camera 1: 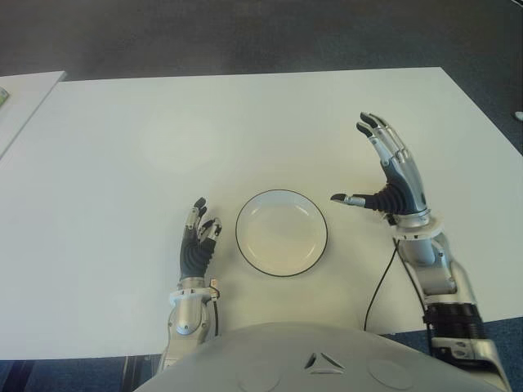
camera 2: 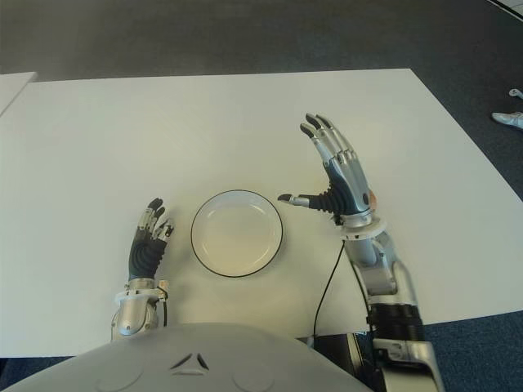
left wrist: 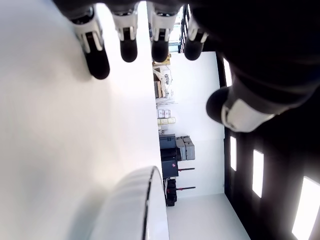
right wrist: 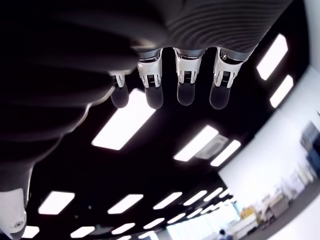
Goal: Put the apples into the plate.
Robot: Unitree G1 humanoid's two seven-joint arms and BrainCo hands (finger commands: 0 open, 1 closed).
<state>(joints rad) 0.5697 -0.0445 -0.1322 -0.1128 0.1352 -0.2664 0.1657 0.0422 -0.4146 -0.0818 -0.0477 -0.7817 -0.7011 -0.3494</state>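
Note:
A white plate point(camera 1: 282, 196) with a thin dark rim stands on the white table point(camera 1: 245, 122) near its front edge, and nothing lies in it. No apple shows plainly in any view. A small orange sliver point(camera 2: 372, 197) peeks out behind my right wrist; I cannot tell what it is. My right hand point(camera 1: 384, 167) is raised just right of the plate, fingers straight and spread, thumb pointing at the plate, holding nothing. My left hand point(camera 1: 200, 233) shows just left of the plate, fingers loosely extended and holding nothing. The plate's rim point(left wrist: 146, 200) also shows in the left wrist view.
A second white table point(camera 1: 20, 102) stands at the far left, apart from the main one. Dark carpet point(camera 1: 245, 37) lies beyond the far edge. A black cable point(camera 1: 377, 286) runs from my right forearm over the table's front edge.

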